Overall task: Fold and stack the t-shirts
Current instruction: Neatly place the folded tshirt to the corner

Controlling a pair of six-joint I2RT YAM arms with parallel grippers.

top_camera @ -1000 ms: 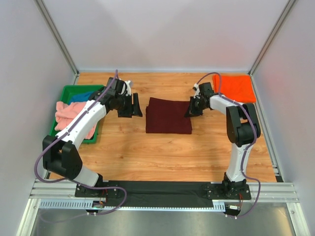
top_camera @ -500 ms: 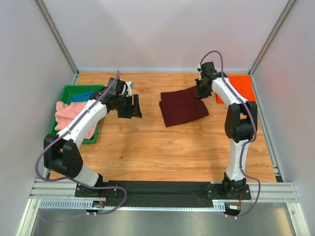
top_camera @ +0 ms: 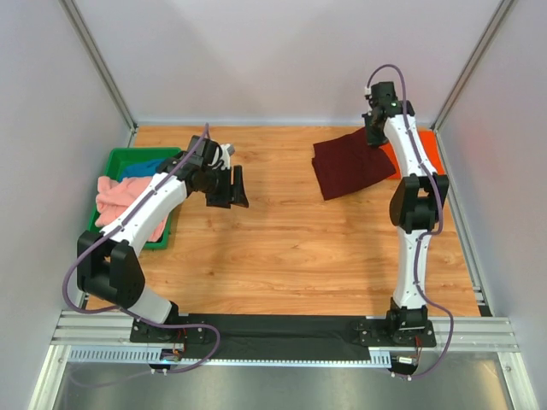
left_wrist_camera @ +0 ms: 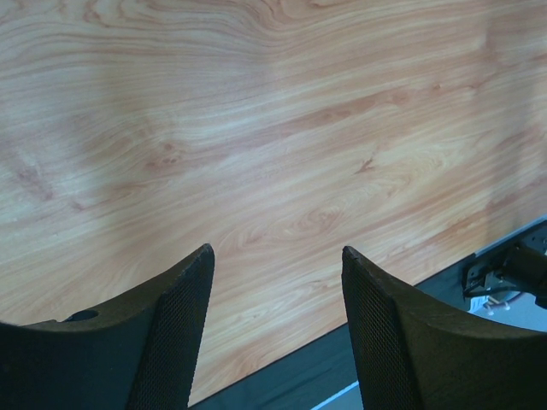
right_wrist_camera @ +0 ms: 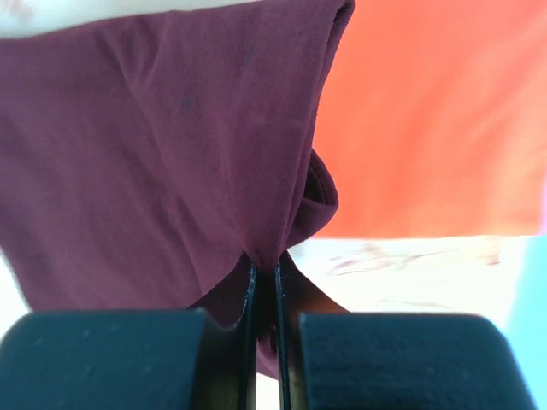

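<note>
Since a second ago the right end effector (top_camera: pixel 374 130) has dragged the maroon t-shirt (top_camera: pixel 346 166) from mid-tabletop (top_camera: pixel 273 248) to the orange t-shirt (top_camera: pixel 427 143), and the maroon cloth's right corner now overlaps the orange t-shirt's left edge. That end effector is clamped tight on a bunched maroon fold. Well left of the orange t-shirt, the left end effector (top_camera: pixel 235 188) hovers spread wide, holding nothing. Farther left, the salmon-pink t-shirt (top_camera: pixel 111 201) and blue t-shirt (top_camera: pixel 145 166) lie in the green tray (top_camera: pixel 115 157).
</note>
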